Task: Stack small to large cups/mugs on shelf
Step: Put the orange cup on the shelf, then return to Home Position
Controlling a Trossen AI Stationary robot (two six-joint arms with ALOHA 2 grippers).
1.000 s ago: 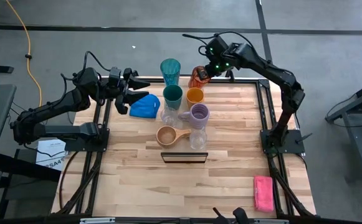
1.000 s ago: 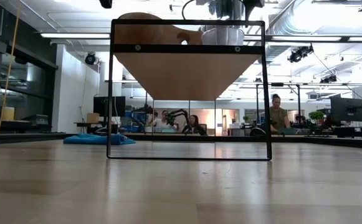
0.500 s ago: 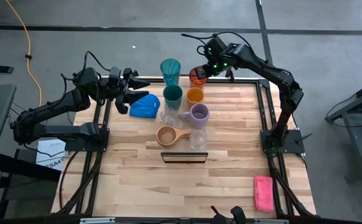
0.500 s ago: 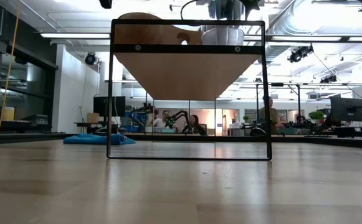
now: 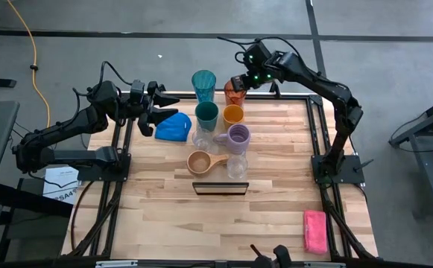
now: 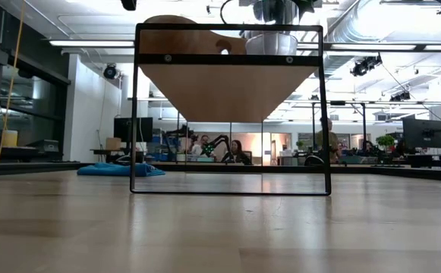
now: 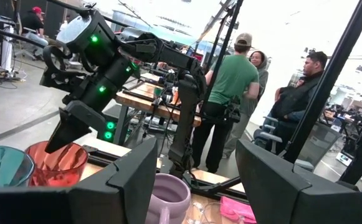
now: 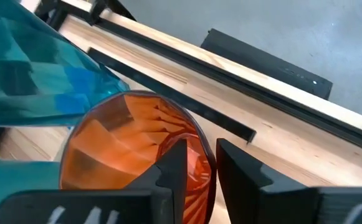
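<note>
At the lower middle of the high view stood the near end of the long light-wood shelf with a thin black frame [image 5: 220, 187]. On it, going away, a tan handled mug [image 5: 200, 161] and a lavender handled mug [image 5: 238, 136] came first, then a dark green cup [image 5: 206, 114] and an orange cup [image 5: 232, 114]. The left gripper [image 5: 156, 112], at the upper left beside a blue cloth [image 5: 174, 127], waited half open and empty. At the far end the ribbed red translucent cup [image 5: 234, 91] stood upright, just beside the tall teal tumbler [image 5: 203, 83]. The right gripper [image 8: 200, 162] was over it, its jaws parted only a little, one inside the rim and one outside, seemingly no longer pinching. The danger, I judge, was in the retreat: with so narrow an opening, the inner finger could catch the rim. That could tip the red cup against the tumbler or over the shelf's far edge.
</note>
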